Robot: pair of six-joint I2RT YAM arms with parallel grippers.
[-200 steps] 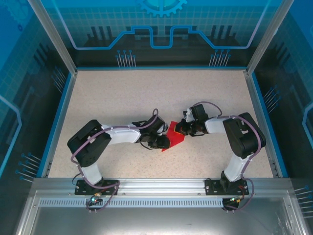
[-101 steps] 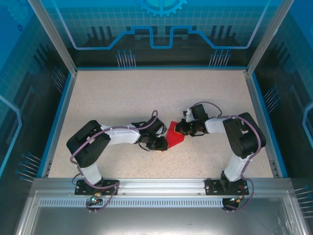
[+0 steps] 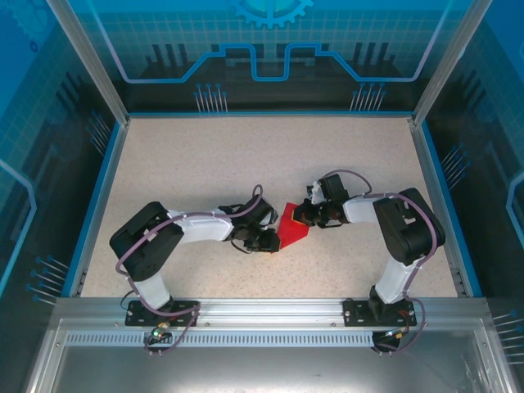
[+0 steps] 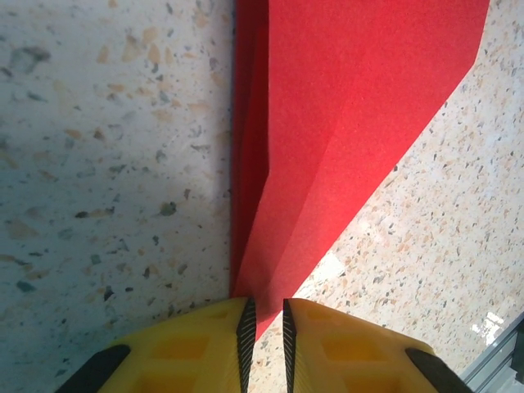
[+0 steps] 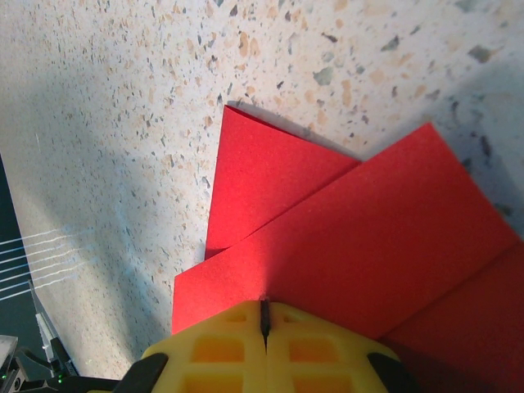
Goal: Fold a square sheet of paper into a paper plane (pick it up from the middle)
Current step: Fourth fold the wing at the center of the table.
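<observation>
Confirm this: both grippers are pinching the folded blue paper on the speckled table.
Wrong colour: the paper is red, as the top view shows. And only the right gripper pinches it on the speckled table; the left isn't shut yet.

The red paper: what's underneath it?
The red paper lies folded on the speckled table, layers overlapping. The right gripper pinches its edge; the left, at its tip, isn't shut yet. Anything beneath the folds is hidden.

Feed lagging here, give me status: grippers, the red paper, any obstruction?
Left gripper nearly shut on the folded red paper sheet's tip. Right gripper shut, on the opposite edge. Paper flat on the speckled table. Nothing in the way.
</observation>
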